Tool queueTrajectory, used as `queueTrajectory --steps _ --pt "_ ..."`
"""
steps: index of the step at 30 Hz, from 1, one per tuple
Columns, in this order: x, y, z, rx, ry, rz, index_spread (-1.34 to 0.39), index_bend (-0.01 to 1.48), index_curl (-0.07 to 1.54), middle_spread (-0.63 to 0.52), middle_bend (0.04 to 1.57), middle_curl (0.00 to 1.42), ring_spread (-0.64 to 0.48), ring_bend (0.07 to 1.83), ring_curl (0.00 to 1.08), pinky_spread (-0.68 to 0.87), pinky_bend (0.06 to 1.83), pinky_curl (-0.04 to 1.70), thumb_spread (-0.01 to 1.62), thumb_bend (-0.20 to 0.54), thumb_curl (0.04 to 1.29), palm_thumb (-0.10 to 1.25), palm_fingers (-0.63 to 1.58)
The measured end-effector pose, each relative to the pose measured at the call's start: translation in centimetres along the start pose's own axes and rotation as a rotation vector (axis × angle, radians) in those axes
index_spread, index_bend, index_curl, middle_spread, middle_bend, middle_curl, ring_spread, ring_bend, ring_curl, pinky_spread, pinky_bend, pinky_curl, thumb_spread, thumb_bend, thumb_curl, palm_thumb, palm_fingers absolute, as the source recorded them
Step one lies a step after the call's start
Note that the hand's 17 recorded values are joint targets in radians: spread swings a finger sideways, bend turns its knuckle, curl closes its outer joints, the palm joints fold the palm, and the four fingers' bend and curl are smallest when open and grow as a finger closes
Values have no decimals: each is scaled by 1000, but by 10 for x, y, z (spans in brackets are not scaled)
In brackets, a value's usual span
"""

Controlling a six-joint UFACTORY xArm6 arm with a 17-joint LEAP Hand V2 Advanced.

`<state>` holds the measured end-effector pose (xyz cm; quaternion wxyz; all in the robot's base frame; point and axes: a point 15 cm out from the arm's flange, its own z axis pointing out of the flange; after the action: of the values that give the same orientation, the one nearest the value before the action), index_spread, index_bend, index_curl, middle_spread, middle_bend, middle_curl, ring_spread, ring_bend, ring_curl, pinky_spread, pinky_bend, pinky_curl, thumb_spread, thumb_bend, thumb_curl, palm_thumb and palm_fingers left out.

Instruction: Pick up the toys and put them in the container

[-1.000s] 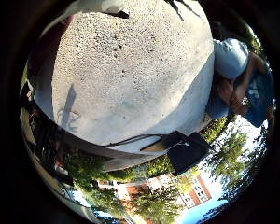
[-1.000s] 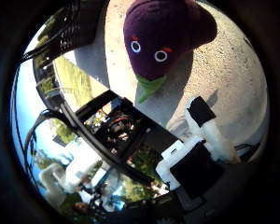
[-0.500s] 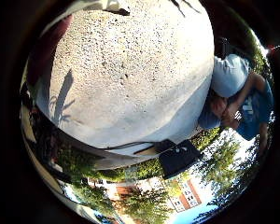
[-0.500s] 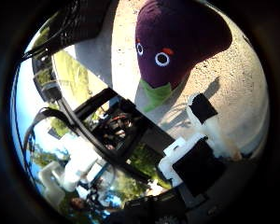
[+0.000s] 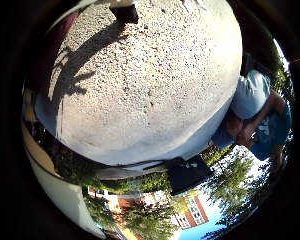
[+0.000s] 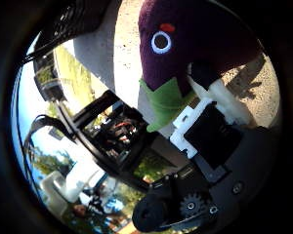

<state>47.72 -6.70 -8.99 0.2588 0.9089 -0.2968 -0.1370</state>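
A purple plush toy (image 6: 195, 39) with a white round eye and a green part lies on the rough concrete table (image 5: 140, 85), close to the palm. My right hand (image 6: 210, 122) is right over it. One white and black finger (image 6: 219, 97) reaches out fairly straight, and its dark tip rests against the toy beside the green part. Nothing is held. A black latticed container (image 6: 73, 19) stands by the table's edge beyond the toy.
The table top is round and its rim (image 5: 155, 155) drops off towards grass and trees. A person (image 5: 255, 105) sits just past the rim. A black box-like thing (image 5: 187, 172) stands beyond the edge. The hand's shadow (image 5: 75, 70) falls on the concrete.
The palm has come closer to the purple toy, which now fills more of the thumb side view. The finger's tip has reached the toy's surface. The toy itself has not moved.
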Motion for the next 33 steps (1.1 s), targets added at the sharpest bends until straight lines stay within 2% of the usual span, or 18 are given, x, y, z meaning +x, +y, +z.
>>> queueTrajectory --steps 3,5,7,8,10,14,24,33 --pt "5 -1 -5 18 14 1 -447 186 221 -183 808 615 30 1204 703 268 532 237 1023 -26 500 915 736" --pt "13 -3 -14 50 36 9 -502 247 224 -212 865 669 -2 1246 741 270 660 262 1019 -26 500 919 816" --pt "21 -3 -21 84 56 18 -580 314 219 -240 951 734 -35 1246 766 269 906 321 1012 -28 504 925 986" --pt "25 -2 -24 102 66 25 -580 314 219 -240 951 734 -35 1246 766 269 906 321 1012 -28 504 925 986" --pt "31 7 -28 122 69 43 -648 366 236 -255 987 795 -61 1241 798 256 1183 429 1002 -15 517 954 1063" --pt "31 16 -38 135 57 72 -758 471 275 -272 1045 888 -93 1266 844 213 1409 564 1039 15 568 1045 1030" --pt "21 104 -70 99 -46 149 -965 676 404 -287 1162 1053 -137 1373 909 146 1567 726 1118 -7 660 1056 882" --pt "-19 173 -157 194 -117 162 -1064 739 556 -281 1228 1123 -149 1446 930 121 1633 796 1146 -10 716 1045 799"
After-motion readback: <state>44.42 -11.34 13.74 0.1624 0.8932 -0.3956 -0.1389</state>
